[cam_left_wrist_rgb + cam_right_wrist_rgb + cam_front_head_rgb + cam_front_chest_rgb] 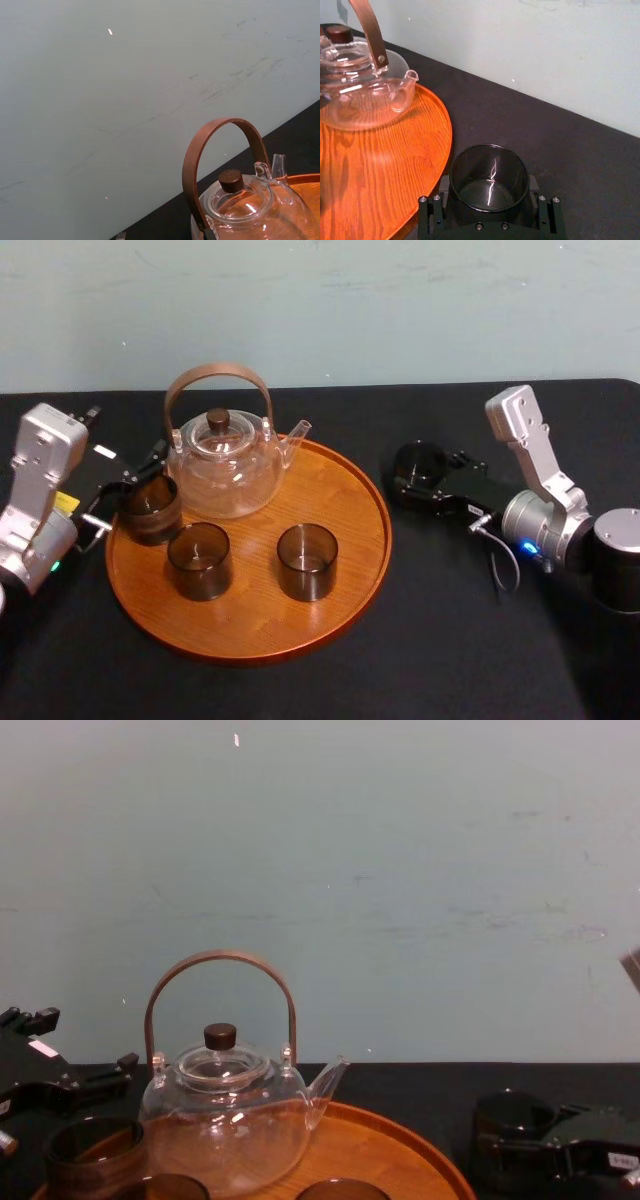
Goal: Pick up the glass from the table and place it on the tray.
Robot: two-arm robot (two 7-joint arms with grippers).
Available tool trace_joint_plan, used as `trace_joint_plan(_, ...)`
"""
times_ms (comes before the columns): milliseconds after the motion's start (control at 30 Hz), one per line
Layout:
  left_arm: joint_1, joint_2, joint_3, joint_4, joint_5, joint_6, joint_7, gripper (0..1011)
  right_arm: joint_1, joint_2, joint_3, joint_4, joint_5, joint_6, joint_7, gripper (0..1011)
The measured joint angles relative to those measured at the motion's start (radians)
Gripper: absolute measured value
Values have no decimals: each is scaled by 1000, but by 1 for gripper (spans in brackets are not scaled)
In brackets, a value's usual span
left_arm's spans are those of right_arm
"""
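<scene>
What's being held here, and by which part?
The right end effector grips the dark glass by its lower side wall, on the table beside the tray. The left end effector is by a tray glass; it holds nothing.

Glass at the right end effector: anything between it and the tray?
Nothing visible. Bare black table lies between the glass, held in the right end effector, and the tray's near rim; that side of the tray is bare. The left end effector sits at the tray's opposite edge.
</scene>
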Motion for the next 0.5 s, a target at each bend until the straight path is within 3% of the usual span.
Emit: trace_joint_plan(500, 0, 0, 0, 0, 0, 0, 0, 1001, -23, 27, -7, -109, 20, 8, 18, 901)
